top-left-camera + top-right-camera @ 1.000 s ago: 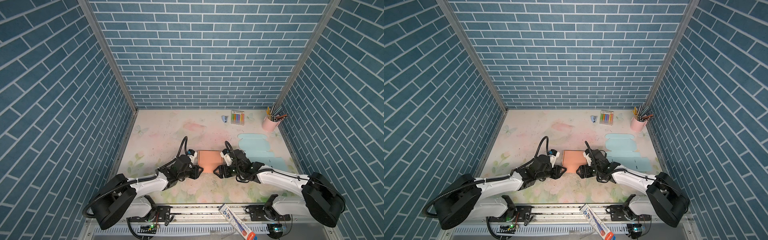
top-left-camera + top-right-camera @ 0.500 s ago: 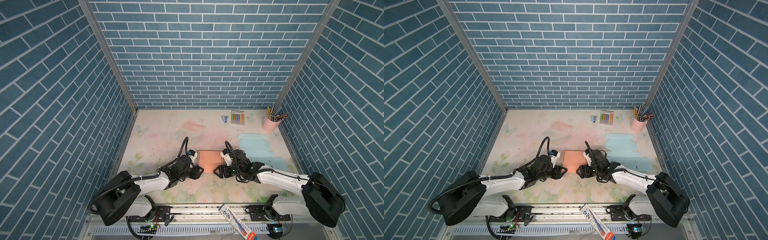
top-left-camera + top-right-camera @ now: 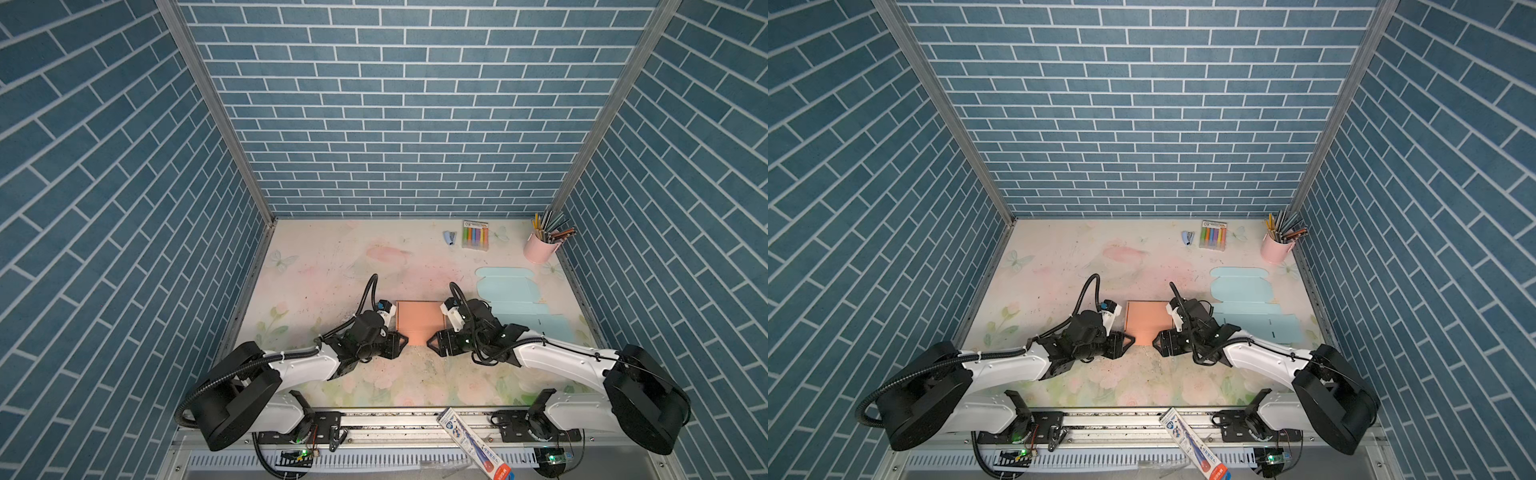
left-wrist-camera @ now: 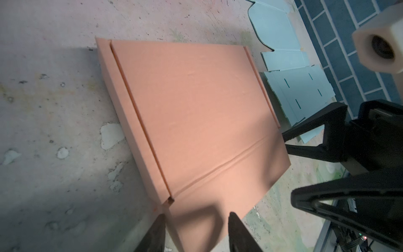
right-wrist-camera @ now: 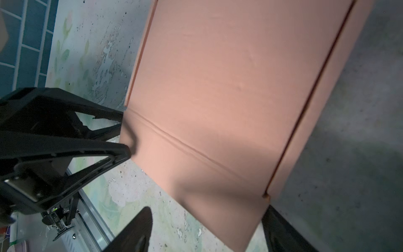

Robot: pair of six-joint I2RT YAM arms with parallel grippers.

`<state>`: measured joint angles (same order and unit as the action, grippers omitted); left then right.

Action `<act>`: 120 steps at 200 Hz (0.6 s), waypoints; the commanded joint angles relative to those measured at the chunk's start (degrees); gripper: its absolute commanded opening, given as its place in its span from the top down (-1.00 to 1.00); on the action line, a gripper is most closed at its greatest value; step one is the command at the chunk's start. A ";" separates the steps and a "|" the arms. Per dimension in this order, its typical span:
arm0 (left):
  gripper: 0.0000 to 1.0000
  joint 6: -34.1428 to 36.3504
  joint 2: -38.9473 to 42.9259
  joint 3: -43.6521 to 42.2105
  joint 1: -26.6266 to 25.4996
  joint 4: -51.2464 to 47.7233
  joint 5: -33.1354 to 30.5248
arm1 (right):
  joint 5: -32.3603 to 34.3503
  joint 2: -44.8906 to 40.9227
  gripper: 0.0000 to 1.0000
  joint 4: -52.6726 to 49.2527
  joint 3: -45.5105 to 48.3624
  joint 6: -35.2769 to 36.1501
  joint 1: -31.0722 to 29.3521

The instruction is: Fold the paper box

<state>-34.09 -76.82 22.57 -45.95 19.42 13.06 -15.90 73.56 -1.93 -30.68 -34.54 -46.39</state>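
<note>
Your salmon-pink flat cardboard paper box [image 3: 419, 318] lies centred on the worktop [image 3: 332, 270]; left tool [image 3: 402, 344] half-open, right tool [image 3: 432, 345] wide open, each straddling a side edge of its near flap, clamping nothing.

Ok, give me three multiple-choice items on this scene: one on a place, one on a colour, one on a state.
1. Where on the table does the pink cup of pencils stand?
A. far right corner
B. near left corner
C. between the grippers

2. What colour is the paper box in the middle of the table?
A. light blue
B. salmon orange
C. white

3. How does the right gripper stand?
A. shut on a pencil
B. shut on nothing
C. open

Answers: 1 A, the cup stands at the far right in both top views; 2 B, both wrist views show salmon-orange card; 3 C, its fingers stand wide apart in the right wrist view.
</note>
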 commanded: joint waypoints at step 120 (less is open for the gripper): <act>0.14 0.69 -1.76 0.02 -0.24 1.06 -1.84 | 1.57 0.09 -0.58 1.38 0.73 -0.17 -0.32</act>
<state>-33.78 -78.02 22.57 -46.04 19.46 11.99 -15.18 73.56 -1.23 -30.37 -34.52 -46.39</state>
